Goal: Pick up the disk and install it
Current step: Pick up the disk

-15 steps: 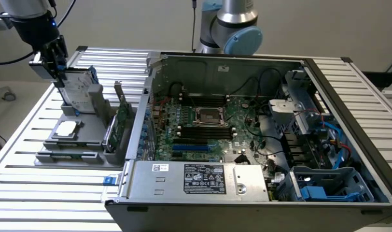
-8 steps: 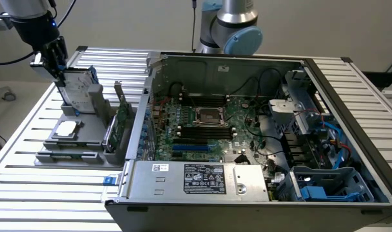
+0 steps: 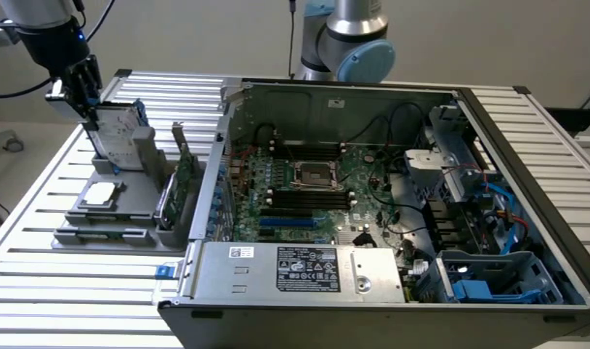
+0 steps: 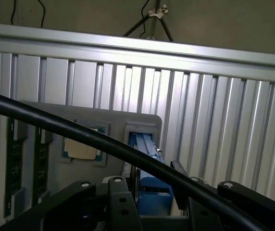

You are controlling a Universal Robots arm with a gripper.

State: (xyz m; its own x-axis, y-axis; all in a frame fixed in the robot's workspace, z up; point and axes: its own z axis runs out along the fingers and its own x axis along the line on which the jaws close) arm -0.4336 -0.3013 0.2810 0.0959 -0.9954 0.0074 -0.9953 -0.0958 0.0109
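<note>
The disk (image 3: 120, 134) stands on edge in a slot of the grey holder (image 3: 111, 211) at the exterior view's left, its blue carrier frame along one edge. My gripper (image 3: 85, 107) sits at the disk's top end. In the wrist view the black fingers (image 4: 123, 204) press on both sides of the blue carrier end (image 4: 154, 195), so my gripper (image 4: 154, 207) is shut on the disk. The disk's silver edge (image 4: 144, 144) still runs into the holder (image 4: 80, 118) slot. A black cable (image 4: 80, 132) crosses in front.
The holder also carries a small silver chip (image 3: 99, 193) and upright green cards (image 3: 182, 182). The open computer case (image 3: 373, 182) fills the middle and right, with a blue drive bay (image 3: 498, 280) at its near right corner. A slatted aluminium table (image 3: 43, 291) lies beneath.
</note>
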